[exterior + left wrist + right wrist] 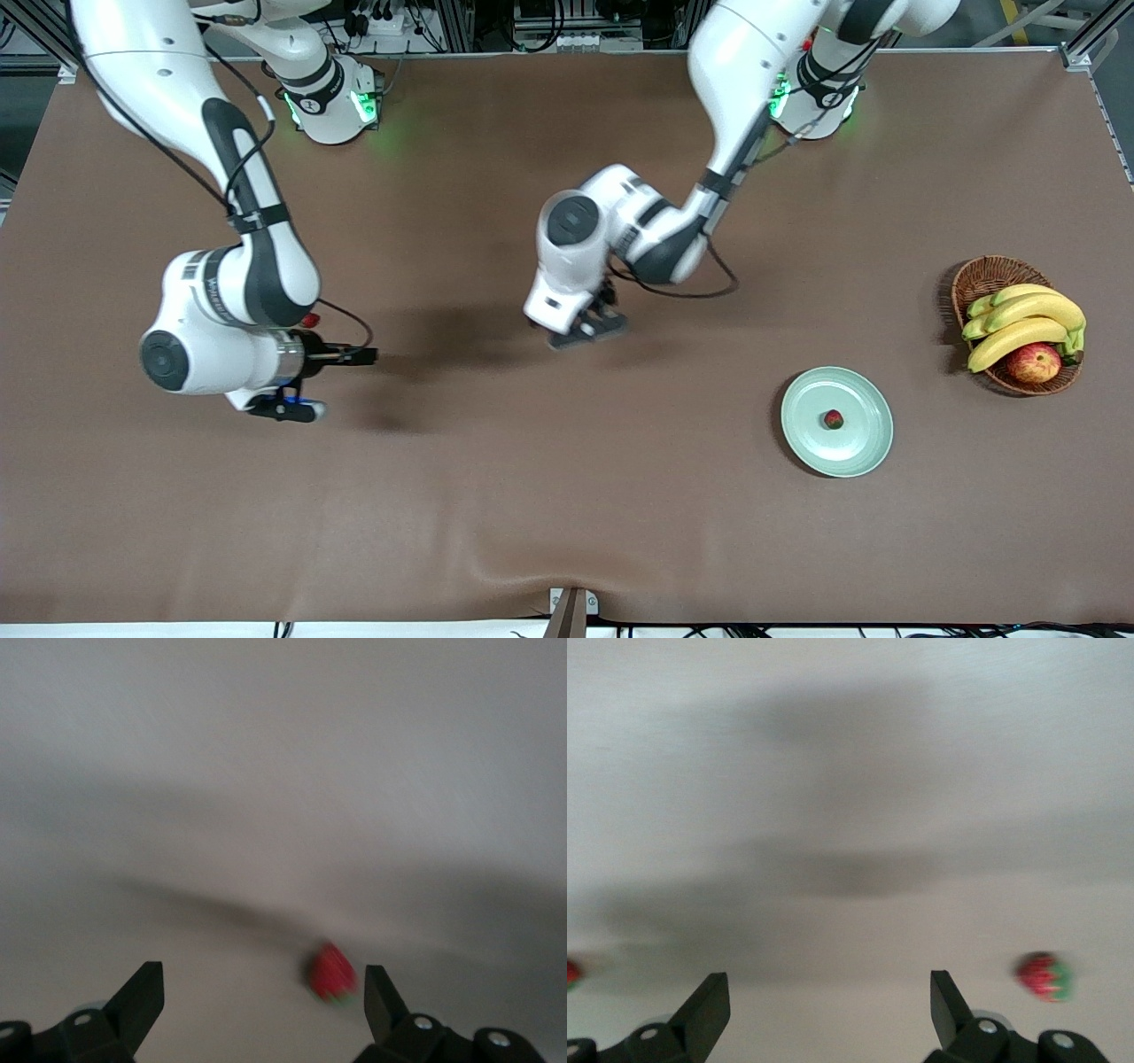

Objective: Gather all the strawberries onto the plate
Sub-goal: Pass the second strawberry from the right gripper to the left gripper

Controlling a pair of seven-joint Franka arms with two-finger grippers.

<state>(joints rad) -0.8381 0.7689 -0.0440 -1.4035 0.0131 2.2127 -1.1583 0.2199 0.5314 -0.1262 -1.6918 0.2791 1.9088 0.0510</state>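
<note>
1 tiny red strawberry on glossy mint-green plate

The front view is evenly lit from above and sharp. Soft shadows are cast on the table between the two arms. Both wrist views are washed pale and smeared by blur; broad dark shadow bands cross them, and a strawberry is probably out of focus.
</note>
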